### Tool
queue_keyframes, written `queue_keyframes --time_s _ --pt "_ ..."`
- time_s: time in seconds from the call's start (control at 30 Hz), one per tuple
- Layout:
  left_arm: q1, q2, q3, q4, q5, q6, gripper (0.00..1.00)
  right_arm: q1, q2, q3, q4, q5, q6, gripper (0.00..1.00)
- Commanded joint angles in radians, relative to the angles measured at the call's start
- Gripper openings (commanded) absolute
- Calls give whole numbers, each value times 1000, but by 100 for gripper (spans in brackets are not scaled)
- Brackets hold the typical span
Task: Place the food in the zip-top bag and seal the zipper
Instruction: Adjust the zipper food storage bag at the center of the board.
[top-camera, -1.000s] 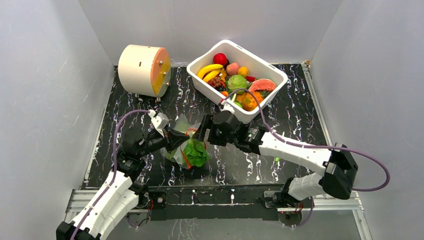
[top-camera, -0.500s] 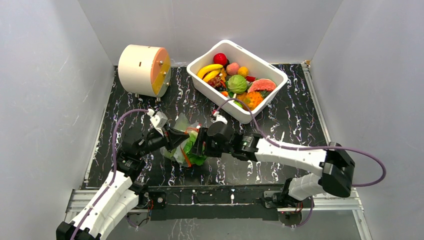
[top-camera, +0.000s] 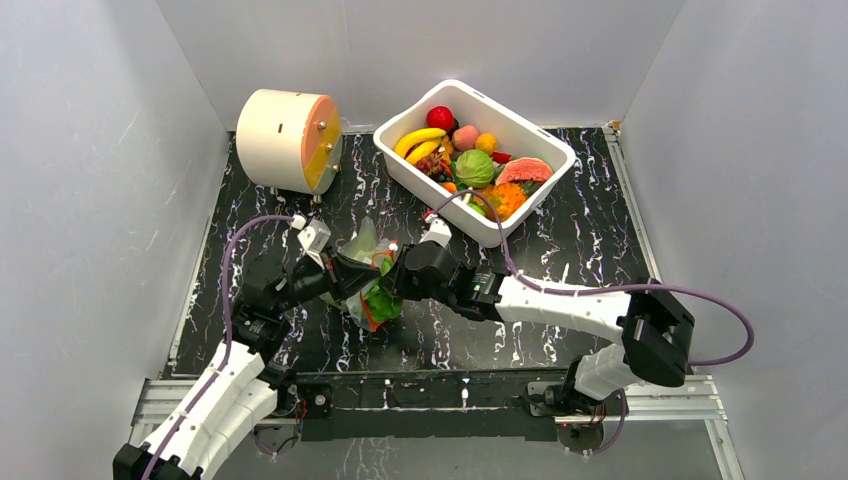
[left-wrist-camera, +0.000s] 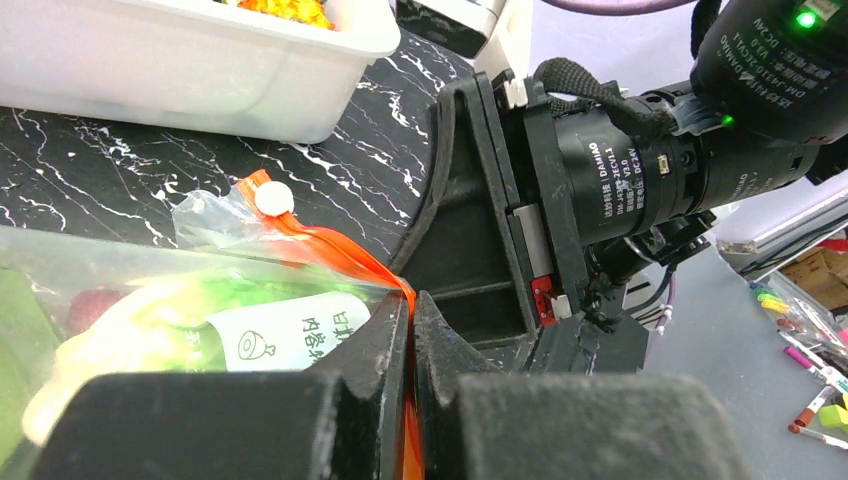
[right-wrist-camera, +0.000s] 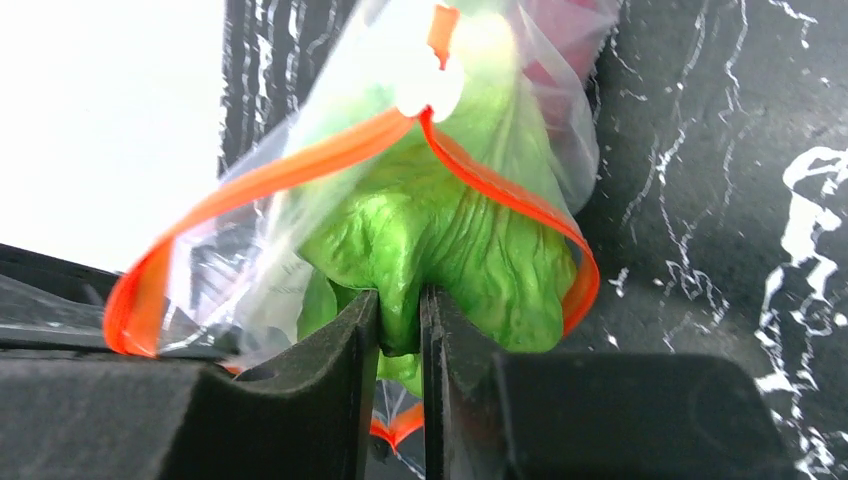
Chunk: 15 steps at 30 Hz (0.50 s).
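Right wrist view is showing the right gripper pinching the leafy greens. Its two black fingers are pressing together on a glossy, wrinkled green lobe sitting in the mouth of the zip-top bag. The zipper, a thin orange-red strip, is looping open around the greens, and the clear film is crinkling behind it. The left gripper is clamping its two rough black fingers on the zipper's edge, near one round white slider. The bag is held up over the black marbled table between the two arms. It is near one white rectangular tub holding mixed toy food, two yellow bananas among it, and well apart from one cream cylinder. Compared with a second ago, the right gripper is standing further left, at the bag, its fingers closed from a wide spread.
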Motion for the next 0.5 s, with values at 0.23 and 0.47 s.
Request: queue_keyframes --time_s 0.23,0.47 --pt "-5 -18 180 -132 -142 55 0 -32 -212 156 -236 -77 -323 57" --pt "-5 -13 205 -127 -138 37 0 -33 -343 86 -359 63 -327 35"
